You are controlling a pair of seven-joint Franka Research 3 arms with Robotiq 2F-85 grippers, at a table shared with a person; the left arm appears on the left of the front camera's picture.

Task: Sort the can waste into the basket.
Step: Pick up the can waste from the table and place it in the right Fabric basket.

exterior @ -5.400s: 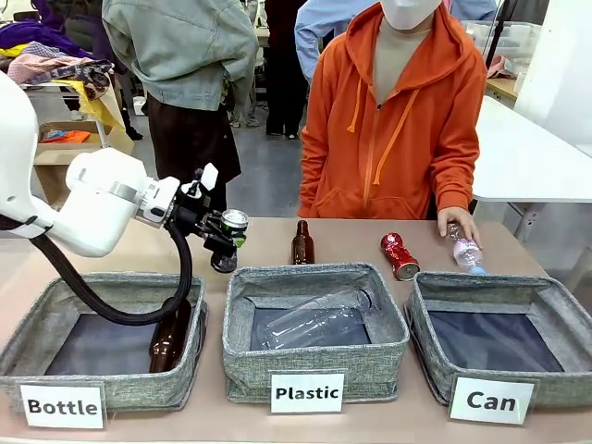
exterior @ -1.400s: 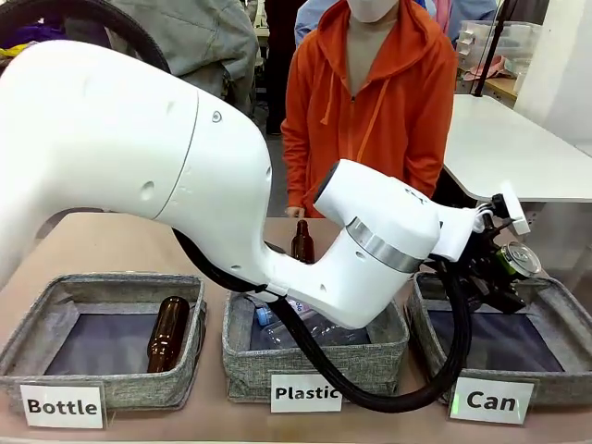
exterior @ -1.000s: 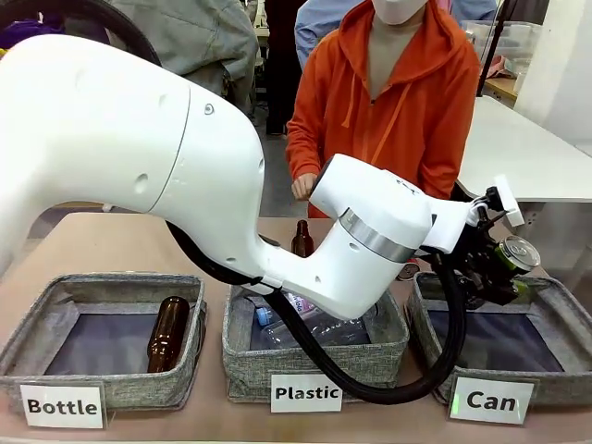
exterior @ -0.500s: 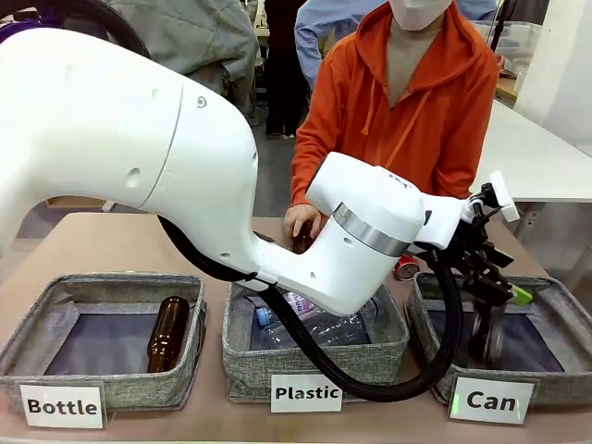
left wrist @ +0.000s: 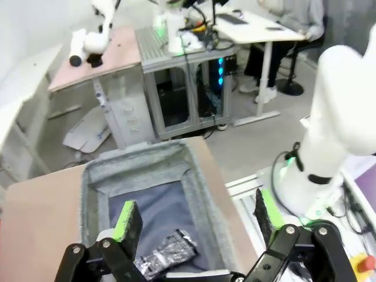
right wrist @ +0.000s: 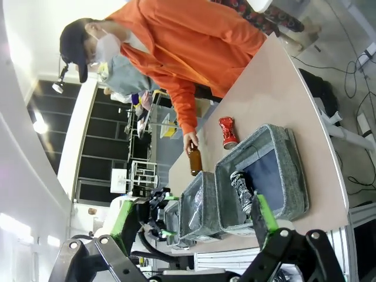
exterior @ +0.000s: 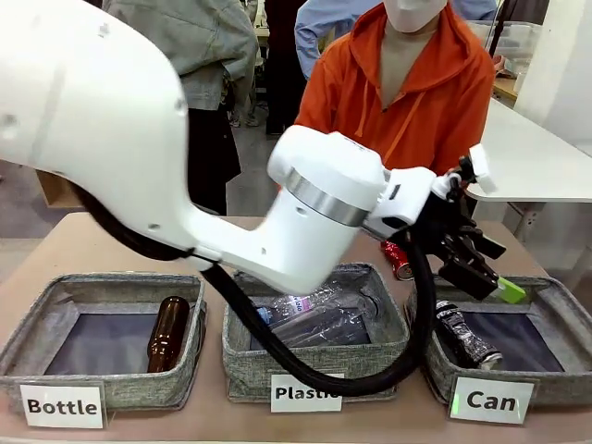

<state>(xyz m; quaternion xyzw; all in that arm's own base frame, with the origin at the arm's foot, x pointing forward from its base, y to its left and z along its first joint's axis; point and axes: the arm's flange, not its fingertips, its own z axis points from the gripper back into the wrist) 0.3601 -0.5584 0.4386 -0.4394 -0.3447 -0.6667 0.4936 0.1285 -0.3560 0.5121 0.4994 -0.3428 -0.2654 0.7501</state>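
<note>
The left gripper (exterior: 507,270) hangs with its jaws spread wide and nothing between them; in its own wrist view (left wrist: 197,217) the 2 green pads (left wrist: 128,220) stand far apart over open air. Right below it lies the black can (exterior: 465,335), on its side on the dark floor of the Can basket (exterior: 555,294), close to the basket wall nearest the gripper's arm. From the wrist the black can (left wrist: 164,255) shows just past the left-hand pad, inside the grey rim of the Can basket (left wrist: 141,161). Behind the gripper, toward the person, the red can (exterior: 398,259) is on the table (exterior: 111,245), outside the basket and partly hidden by the arm's cable. On the arm's side of the gripper sits the Plastic basket (exterior: 314,356) with clear bottles in it. The right gripper (right wrist: 194,217) is also wide open and empty, well apart from everything. Far ahead of it are the Can basket (right wrist: 294,170) with the black can (right wrist: 241,188) inside, the red can (right wrist: 226,132) just beyond the basket's rim, and 1 hand (right wrist: 189,140) of the person on the top of a brown bottle (right wrist: 194,160).
</note>
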